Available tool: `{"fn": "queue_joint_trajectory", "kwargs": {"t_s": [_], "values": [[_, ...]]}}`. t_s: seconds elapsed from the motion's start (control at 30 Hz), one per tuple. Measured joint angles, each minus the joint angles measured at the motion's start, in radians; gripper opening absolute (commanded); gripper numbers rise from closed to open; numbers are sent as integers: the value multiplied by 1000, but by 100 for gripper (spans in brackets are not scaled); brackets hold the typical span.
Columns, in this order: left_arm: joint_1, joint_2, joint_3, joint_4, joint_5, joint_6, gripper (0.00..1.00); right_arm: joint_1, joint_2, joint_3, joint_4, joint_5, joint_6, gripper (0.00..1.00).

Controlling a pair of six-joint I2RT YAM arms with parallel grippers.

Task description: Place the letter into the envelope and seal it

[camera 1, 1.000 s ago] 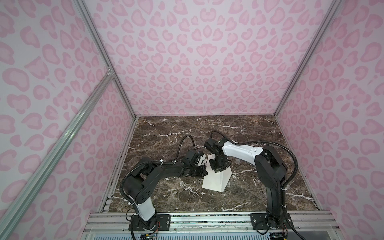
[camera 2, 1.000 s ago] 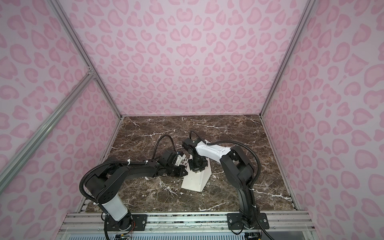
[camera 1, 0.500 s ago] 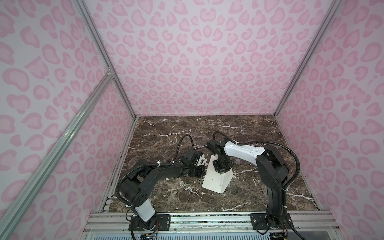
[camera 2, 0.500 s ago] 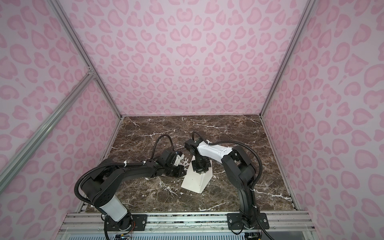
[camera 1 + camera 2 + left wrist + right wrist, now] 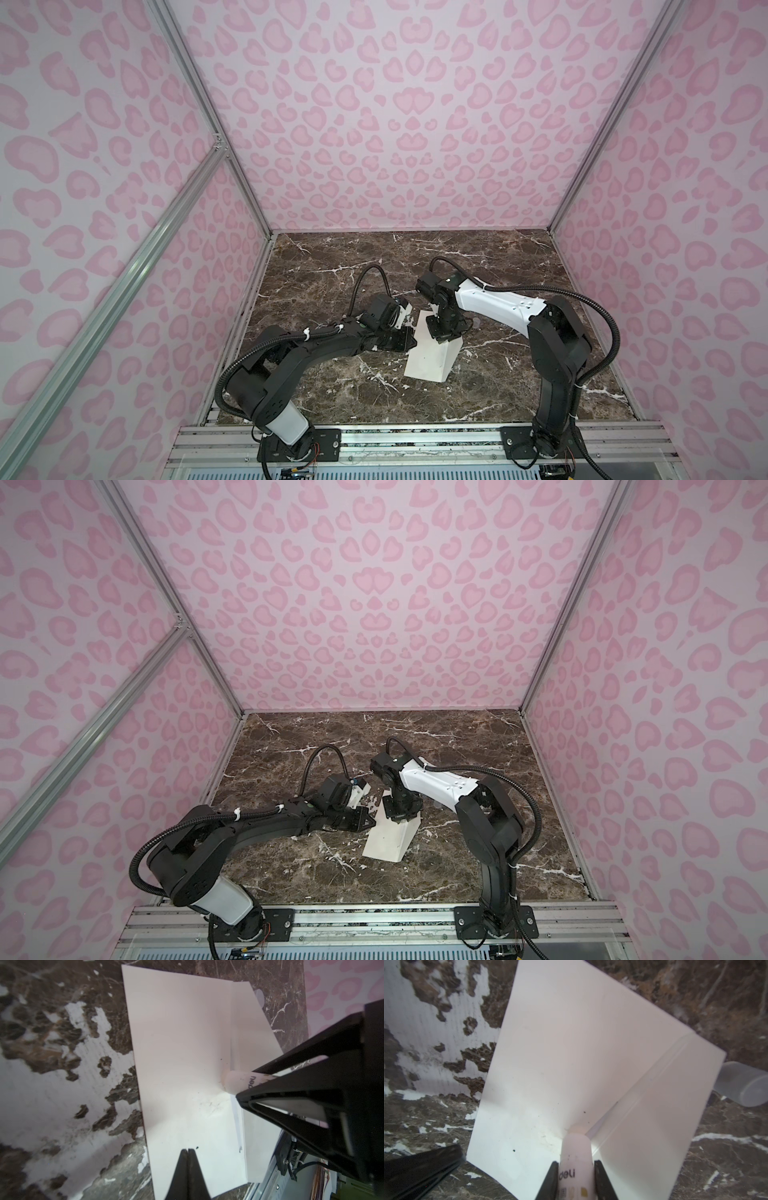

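right gripper (image 5: pixel 575 1165) clasps a glue stick (image 5: pixel 576 1147), tip on the envelope (image 5: pixel 571 1053) by the flap fold; left gripper (image 5: pixel 188 1151) clenched empty at its edge, cap (image 5: pixel 741 1086) beside, table (image 5: pixel 415 257) open behind.

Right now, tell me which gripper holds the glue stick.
The right gripper: its jaws clamp the white glue stick, tip on the envelope. The left gripper is shut and empty, near the envelope's edge.

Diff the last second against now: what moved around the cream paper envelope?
The right gripper, shut on the white cylindrical glue stick, rose slightly over the long cream paper envelope. The left arm's elbow swung left. Unchanged: the envelope's spot, the left gripper shut at its edge.
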Motion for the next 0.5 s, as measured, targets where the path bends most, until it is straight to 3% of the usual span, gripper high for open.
{"fn": "queue_joint_trajectory", "kwargs": {"t_s": [0.5], "values": [[-17, 158, 64, -12, -4, 6, 4, 0, -5, 0, 1, -9, 0, 0]]}}
